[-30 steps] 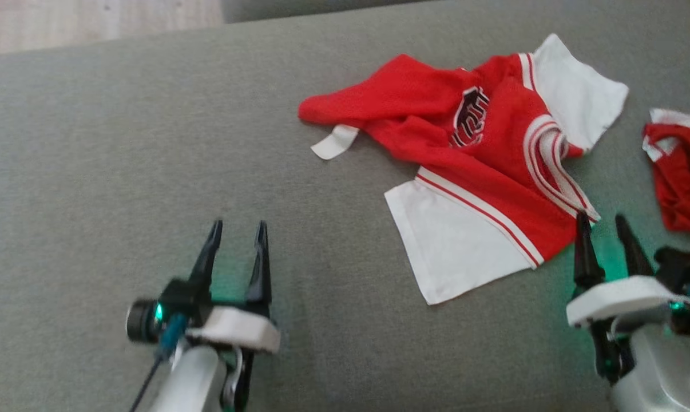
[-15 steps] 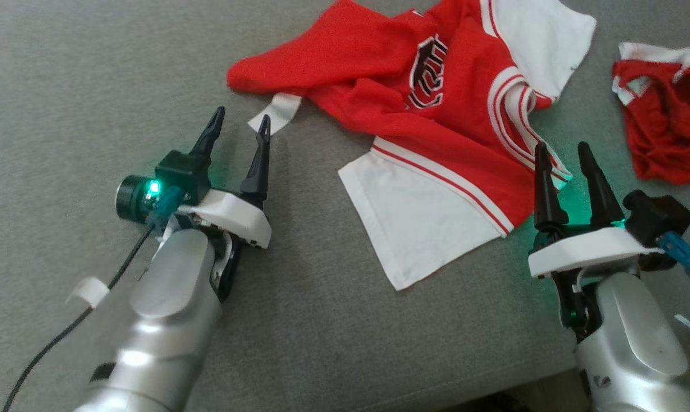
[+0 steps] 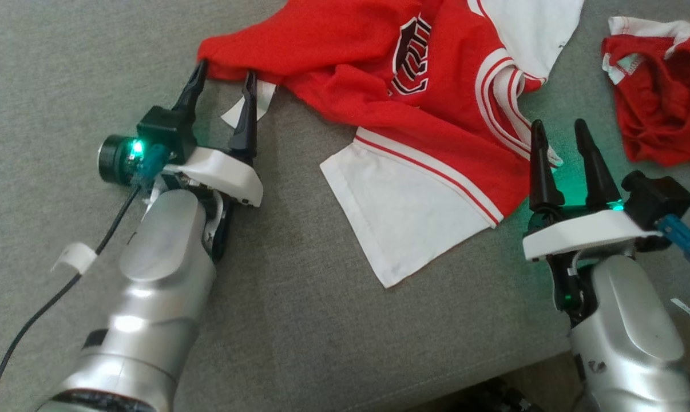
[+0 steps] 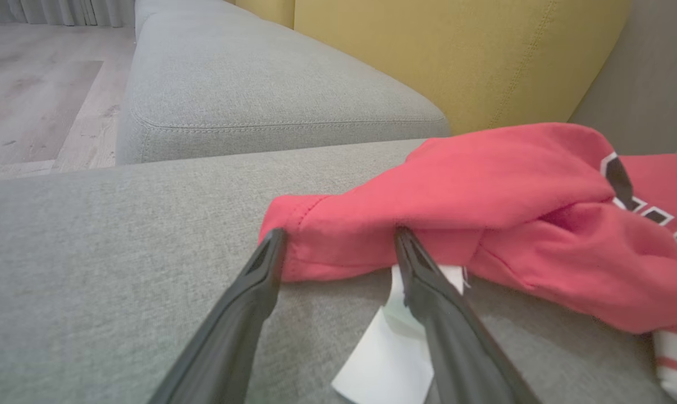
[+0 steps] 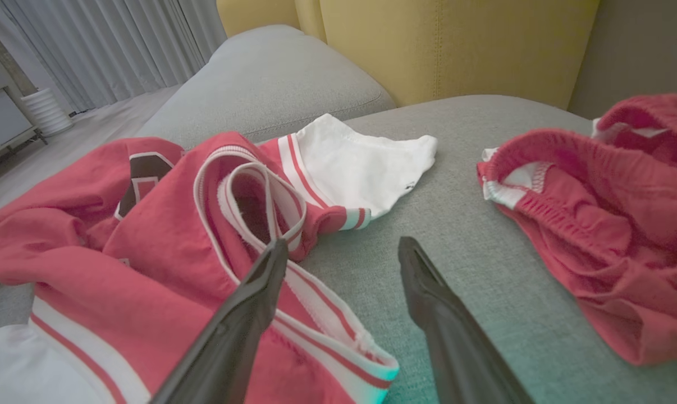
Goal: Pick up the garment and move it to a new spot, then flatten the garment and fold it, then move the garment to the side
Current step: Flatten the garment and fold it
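Nearest, two robot arms reach over a grey sofa cushion. The left gripper, jaws spread, straddles the far-left red corner of a crumpled red-and-white jersey, tips at the cloth's edge. The right gripper, jaws spread and empty, sits by the jersey's striped neckband. The jersey's length runs crosswise between them. Right of the jersey lies a second red garment.

left claw splayed, right claw splayed
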Controlling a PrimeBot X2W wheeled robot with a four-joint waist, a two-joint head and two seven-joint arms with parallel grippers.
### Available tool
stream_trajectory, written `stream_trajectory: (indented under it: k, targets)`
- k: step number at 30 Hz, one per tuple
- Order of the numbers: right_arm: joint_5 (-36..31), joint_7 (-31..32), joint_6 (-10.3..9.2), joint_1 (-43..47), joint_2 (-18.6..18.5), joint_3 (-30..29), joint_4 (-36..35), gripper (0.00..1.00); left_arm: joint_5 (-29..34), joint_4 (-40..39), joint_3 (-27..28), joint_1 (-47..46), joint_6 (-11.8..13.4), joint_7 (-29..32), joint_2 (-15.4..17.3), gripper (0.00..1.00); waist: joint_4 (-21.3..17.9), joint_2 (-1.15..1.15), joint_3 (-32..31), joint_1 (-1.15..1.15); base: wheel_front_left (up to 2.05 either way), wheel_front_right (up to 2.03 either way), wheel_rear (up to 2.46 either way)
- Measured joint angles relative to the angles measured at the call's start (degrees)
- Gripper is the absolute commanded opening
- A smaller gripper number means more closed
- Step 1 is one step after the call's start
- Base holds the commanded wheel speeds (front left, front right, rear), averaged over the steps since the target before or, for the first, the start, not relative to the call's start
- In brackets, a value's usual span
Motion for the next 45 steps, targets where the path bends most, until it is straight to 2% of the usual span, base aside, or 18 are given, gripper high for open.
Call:
stream_trajectory:
  k: [9, 18, 19, 20, 21, 25, 33, 40, 45]
  targets:
    - [0.79, 0.00, 0.00, -0.02, 0.41, 1.16, 0.44, 1.00, 1.61, 4.30, 2.55, -3.76, 4.38, -0.21, -0.53, 1.00, -1.15, 0.00, 1.27, 0.00, 0.00, 0.00, 0.00]
    - [0.92, 0.00, 0.00, -0.11, 0.51, 1.20, 1.05, 1.00, 2.38, 11.45, 2.42, -7.38, 6.21, -0.43, -1.51, 1.00, -1.21, 0.00, 1.38, 0.00, 0.00, 0.00, 0.00]
    - [1.04, 0.00, 0.00, -0.12, 0.51, 1.18, 1.08, 1.00, 2.37, 11.80, 2.38, -7.70, 6.19, -0.43, -1.65, 0.35, -1.05, 0.00, 1.23, 0.00, 0.00, 0.00, 0.00]
    - [1.22, 0.00, 0.00, -0.13, 0.52, 1.16, 1.09, 1.00, 2.37, 12.11, 2.32, -7.82, 5.67, -0.43, -1.74, 0.02, -0.85, 0.00, 1.03, 0.01, 0.00, 0.00, 0.00]
    - [1.37, 0.00, 0.00, -0.13, 0.53, 1.16, 1.11, 1.00, 2.36, 12.09, 2.30, -7.78, 5.31, -0.43, -1.77, 0.00, -0.62, 0.00, 0.80, 0.01, 0.00, 0.00, 0.00]
    - [1.43, 0.00, 0.00, -0.14, 0.55, 0.96, 1.37, 1.00, 1.86, 7.39, 2.50, -5.28, 4.75, -0.40, -1.63, 0.00, 0.80, 0.00, -0.62, 0.03, 0.00, 0.00, 0.00]
    - [0.79, 0.00, 0.00, 1.68, 0.54, 0.63, 2.81, 1.00, 0.34, -4.50, 3.77, 8.39, 3.30, -0.07, -0.52, 0.00, 7.75, 0.00, -7.14, 0.01, 0.00, 0.00, 0.00]
    - [0.47, 0.00, 0.00, 5.13, 0.56, 1.04, 3.78, 1.00, 0.35, -5.21, 8.05, 17.47, 3.82, 0.08, 0.19, 0.00, 12.72, 0.00, -12.71, 0.00, 0.00, 0.00, 0.00]
    - [0.47, 0.00, 0.00, 5.23, 0.56, 1.49, 4.01, 1.00, 0.37, -4.92, 10.17, 22.24, 3.87, 0.08, 0.91, 0.00, 14.24, 0.00, -15.43, 0.00, 0.00, 0.00, 0.00]
